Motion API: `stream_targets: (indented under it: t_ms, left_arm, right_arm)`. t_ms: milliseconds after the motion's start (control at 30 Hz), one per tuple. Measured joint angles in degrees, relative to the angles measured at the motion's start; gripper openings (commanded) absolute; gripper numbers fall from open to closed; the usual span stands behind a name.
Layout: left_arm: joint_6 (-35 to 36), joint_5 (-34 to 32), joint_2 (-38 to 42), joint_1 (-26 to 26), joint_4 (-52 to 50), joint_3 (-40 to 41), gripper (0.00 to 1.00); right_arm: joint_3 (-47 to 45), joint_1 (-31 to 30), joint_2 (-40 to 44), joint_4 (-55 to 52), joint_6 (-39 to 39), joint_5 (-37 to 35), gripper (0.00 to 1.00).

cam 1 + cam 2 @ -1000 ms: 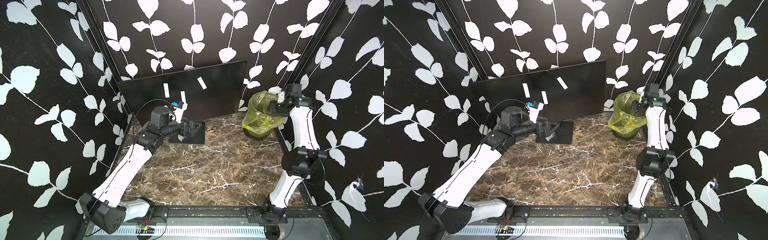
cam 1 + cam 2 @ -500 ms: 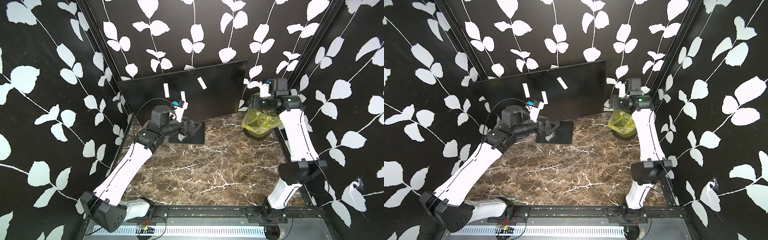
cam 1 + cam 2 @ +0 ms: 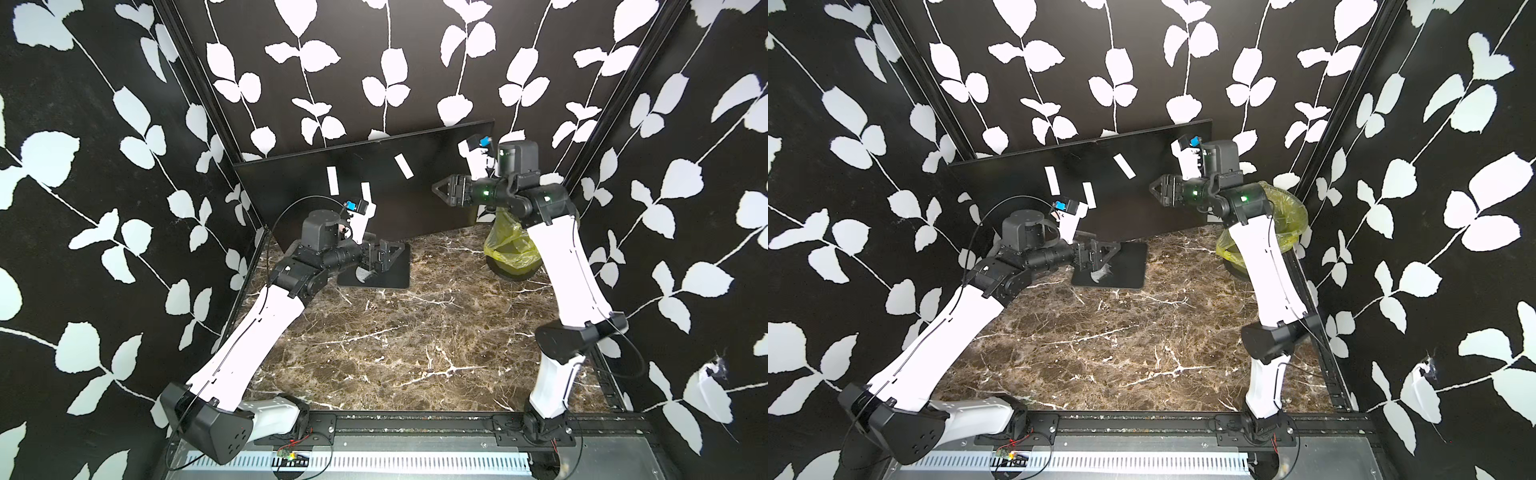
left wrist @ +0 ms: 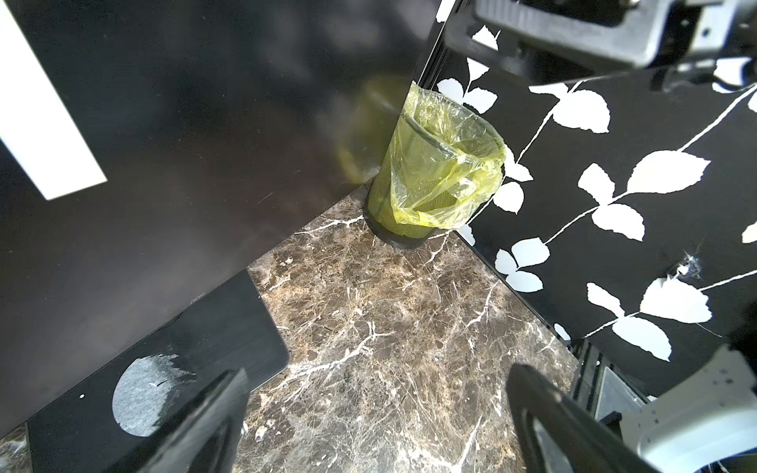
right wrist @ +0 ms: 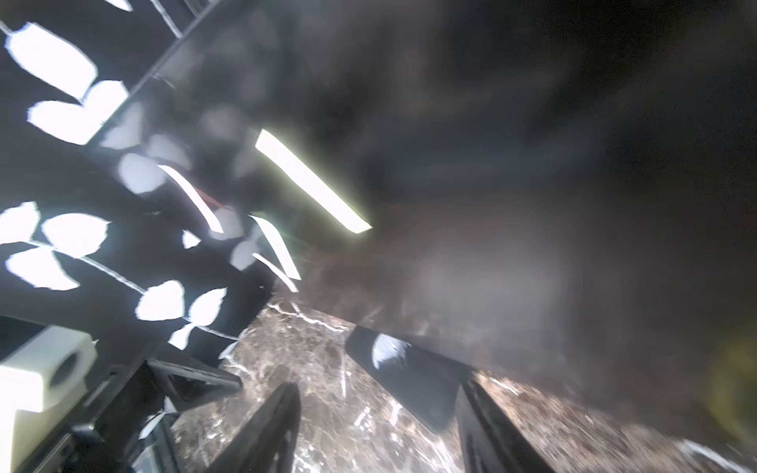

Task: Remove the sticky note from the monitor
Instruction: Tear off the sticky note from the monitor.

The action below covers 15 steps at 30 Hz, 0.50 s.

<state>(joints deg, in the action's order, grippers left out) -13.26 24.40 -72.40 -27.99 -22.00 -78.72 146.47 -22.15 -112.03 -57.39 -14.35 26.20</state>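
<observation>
White sticky notes (image 3: 404, 166) are clinging to the monitor (image 3: 395, 208). Right claw (image 3: 438, 192) is hovering before it, open, empty; left claw (image 3: 397, 250) is gaping empty too.

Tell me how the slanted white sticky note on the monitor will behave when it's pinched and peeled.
The sticky note looks like a thin paper strip, so it is probably very light and floppy, curling as it peels. It lies flat against the monitor, so catching an edge may be hard.
</observation>
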Motion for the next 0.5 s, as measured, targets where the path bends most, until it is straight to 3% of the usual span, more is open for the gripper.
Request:
stream_targets:
  t_ms: [167,500]
  left_arm:
    - [0.02,0.00,0.00,0.00,0.00,0.00,0.99]
    - [0.02,0.02,-0.02,0.00,0.00,0.00,0.99]
  right_arm:
    - [7.26,-0.28,-5.07,-3.56,1.57,4.98,0.63]
    - [1.07,-1.29,-3.34,2.84,1.36,6.54,0.63]
